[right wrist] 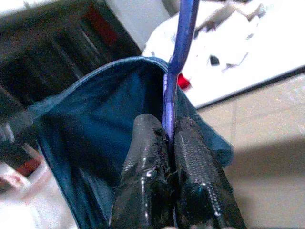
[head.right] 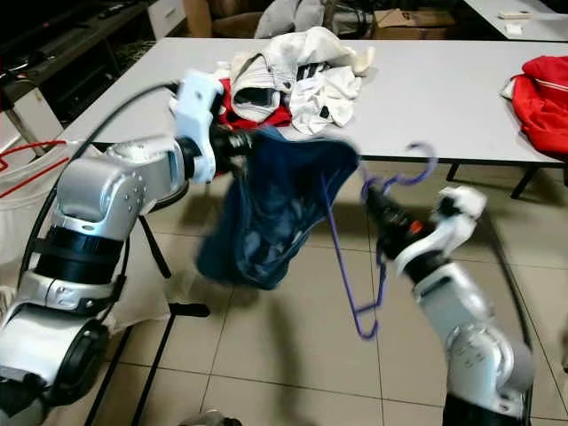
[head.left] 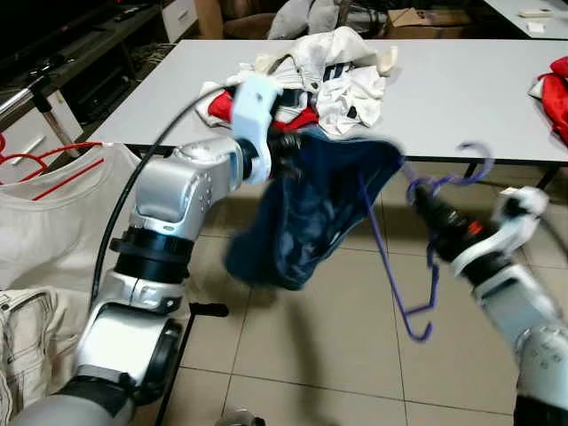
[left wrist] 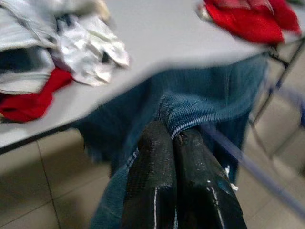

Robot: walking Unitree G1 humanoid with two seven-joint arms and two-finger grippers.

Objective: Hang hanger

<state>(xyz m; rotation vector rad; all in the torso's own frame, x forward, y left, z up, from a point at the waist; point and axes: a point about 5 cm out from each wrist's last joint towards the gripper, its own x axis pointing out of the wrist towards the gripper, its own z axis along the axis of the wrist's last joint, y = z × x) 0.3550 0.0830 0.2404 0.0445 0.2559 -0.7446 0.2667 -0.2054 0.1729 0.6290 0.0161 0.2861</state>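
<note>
Left eye view: blurred, above tiled floor [head.left: 311, 355].
Left gripper [left wrist: 177, 138]: fingers pinched together on blue garment's [head.left: 311, 222] edge, at 12 o'clock.
Right gripper [right wrist: 167, 138]: clamped on purple hanger [head.left: 417, 257], at 3 o'clock.
Hanger: hook at 2 o'clock, one arm tucked inside garment.
Table [head.left: 461, 98]: at 12 o'clock, clothes pile [head.left: 328, 75] on it.
Red hangers [head.left: 44, 169]: at 9 o'clock.

Purple hanger [head.left: 417, 257] was motion-blurred, part of one arm hidden inside the dark blue garment [head.left: 311, 213]. Left gripper [left wrist: 177, 138] fingertips were buried in denim (contact point unseen). Red cloth [head.left: 555, 89] was cut by the frame edge.
</note>
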